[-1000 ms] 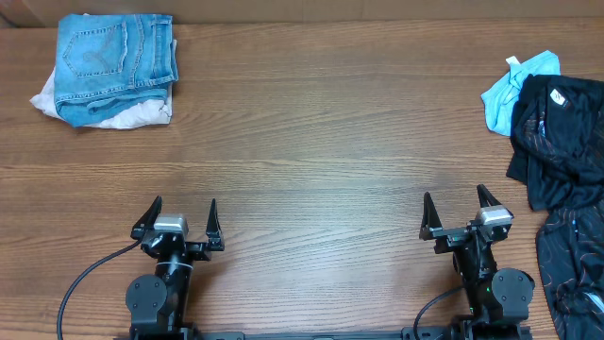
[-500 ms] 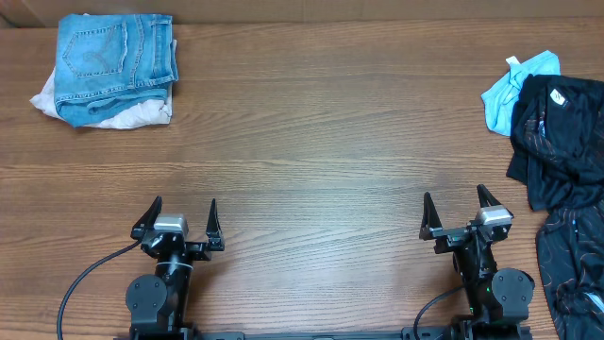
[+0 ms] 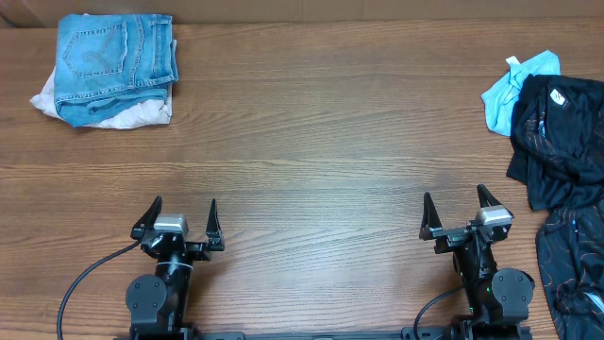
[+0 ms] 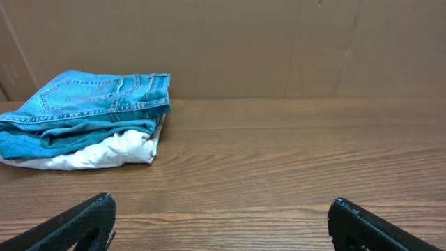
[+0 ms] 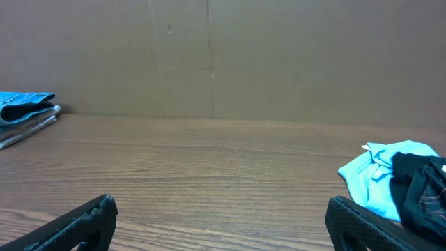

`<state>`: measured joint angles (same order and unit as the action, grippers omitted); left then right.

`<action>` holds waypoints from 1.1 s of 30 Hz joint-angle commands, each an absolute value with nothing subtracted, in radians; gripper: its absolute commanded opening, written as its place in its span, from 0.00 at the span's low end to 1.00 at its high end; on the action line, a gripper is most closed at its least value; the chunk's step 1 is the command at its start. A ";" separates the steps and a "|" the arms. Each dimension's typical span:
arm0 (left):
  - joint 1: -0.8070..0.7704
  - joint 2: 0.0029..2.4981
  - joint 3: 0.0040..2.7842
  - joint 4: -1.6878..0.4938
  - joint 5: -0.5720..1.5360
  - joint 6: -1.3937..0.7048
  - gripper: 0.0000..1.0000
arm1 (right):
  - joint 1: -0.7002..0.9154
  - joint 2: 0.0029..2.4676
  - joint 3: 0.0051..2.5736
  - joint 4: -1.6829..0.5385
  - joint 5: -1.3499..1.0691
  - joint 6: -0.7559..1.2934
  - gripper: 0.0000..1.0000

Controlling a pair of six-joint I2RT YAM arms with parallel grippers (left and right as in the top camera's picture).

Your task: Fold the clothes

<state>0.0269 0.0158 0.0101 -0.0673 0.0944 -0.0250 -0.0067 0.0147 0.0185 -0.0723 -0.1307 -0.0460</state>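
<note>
No change from a second ago: both arms parked, no cloth moved. So no fold is under way.

Across the worktop [image 3: 321, 142], left to right:
- Far-left corner: folded jeans [image 3: 115, 64] on a white garment [image 3: 142, 115]. Looks like the finished stack.
- Near edge, left: left jaws wide apart, empty.
- Near edge, right: right jaws wide apart, empty.
- Far-right edge: light-blue garment [image 3: 510, 90], touching the crumpled black jersey [image 3: 562, 132], which lies just nearer.
- Near-right corner: more black cloth [image 3: 571, 274], running off frame.

The jersey pile is unfolded and untouched. My guess is the next pick goes to the right arm.
</note>
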 commanded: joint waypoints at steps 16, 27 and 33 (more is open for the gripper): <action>0.034 0.004 0.005 -0.068 0.102 -0.010 1.00 | -0.010 0.003 0.008 -0.068 -0.134 -0.049 1.00; 0.034 0.004 0.005 -0.068 0.102 -0.010 1.00 | -0.010 0.003 0.008 0.029 -0.915 -0.049 1.00; 0.034 0.004 0.005 -0.068 0.101 -0.010 1.00 | -0.010 0.003 0.008 0.242 -1.219 -0.049 1.00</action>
<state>0.0273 0.0158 0.0097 -0.0677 0.0944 -0.0246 -0.0067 0.0143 0.0185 0.1967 -0.9459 -0.0490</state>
